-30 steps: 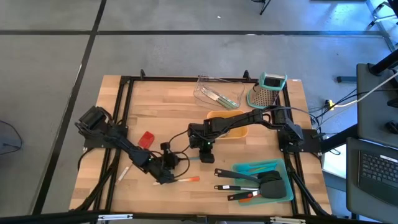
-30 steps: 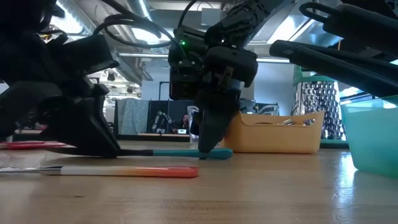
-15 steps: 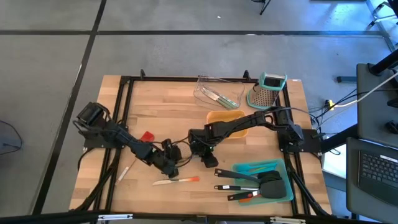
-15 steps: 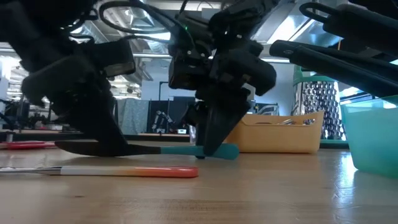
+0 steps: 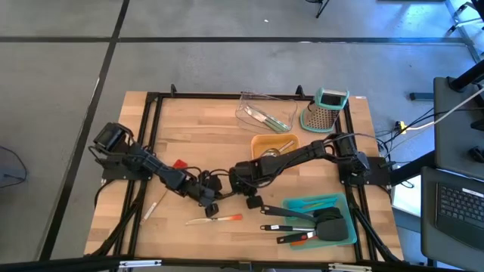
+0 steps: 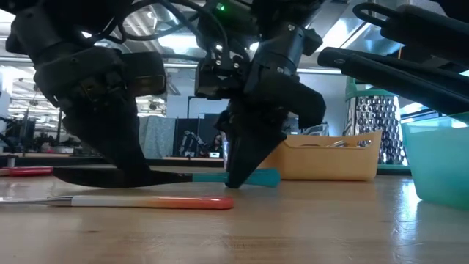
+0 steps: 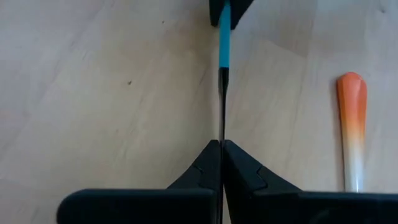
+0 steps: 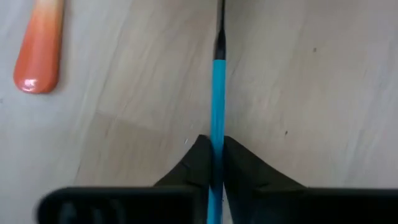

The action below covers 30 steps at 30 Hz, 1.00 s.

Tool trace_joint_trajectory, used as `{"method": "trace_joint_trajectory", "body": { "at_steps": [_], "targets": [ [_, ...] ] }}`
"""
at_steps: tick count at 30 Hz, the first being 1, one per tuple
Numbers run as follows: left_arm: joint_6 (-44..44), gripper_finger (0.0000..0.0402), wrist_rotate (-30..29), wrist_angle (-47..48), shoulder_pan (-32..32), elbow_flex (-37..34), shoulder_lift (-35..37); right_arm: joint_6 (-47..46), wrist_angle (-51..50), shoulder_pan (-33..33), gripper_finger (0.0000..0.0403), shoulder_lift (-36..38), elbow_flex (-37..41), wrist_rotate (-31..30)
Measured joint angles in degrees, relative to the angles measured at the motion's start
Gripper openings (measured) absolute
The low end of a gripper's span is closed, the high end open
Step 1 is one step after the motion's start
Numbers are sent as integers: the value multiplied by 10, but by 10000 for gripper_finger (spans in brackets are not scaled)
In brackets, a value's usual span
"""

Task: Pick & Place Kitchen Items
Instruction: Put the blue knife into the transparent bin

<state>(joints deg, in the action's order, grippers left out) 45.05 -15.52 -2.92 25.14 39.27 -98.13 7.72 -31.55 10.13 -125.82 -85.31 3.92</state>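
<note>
A thin knife [image 7: 222, 93] with a teal handle and dark blade is held on edge by both grippers mid-frame; an orange-handled knife [image 5: 215, 219] lies just below it.

— Where are you looking from?
— Straight down over the whole counter [image 5: 219, 143] from high up; level across its top from the low camera; each wrist camera sits close above the boards. All but the high camera share the teal-handled utensil [image 7: 224, 28].
</note>
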Motion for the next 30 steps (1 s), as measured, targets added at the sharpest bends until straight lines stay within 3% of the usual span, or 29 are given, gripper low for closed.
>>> {"method": "trace_joint_trajectory", "body": {
  "at_steps": [3, 10, 17, 30],
  "targets": [
    [-4, 2, -23, -1, 6, 0, -1, -13, -8, -2, 15, 0, -2, 6],
    [-77, 35, -58, -30, 20, -1, -3, -29, -9, -4, 15, 0, -2, 41],
    [-79, 81, -134, -36, 25, -2, -4, -50, -2, -5, 15, 3, -1, 52],
    [-92, 111, -148, -46, 22, -1, -5, -48, -42, 2, 15, -2, -44, 46]
  ]
}}
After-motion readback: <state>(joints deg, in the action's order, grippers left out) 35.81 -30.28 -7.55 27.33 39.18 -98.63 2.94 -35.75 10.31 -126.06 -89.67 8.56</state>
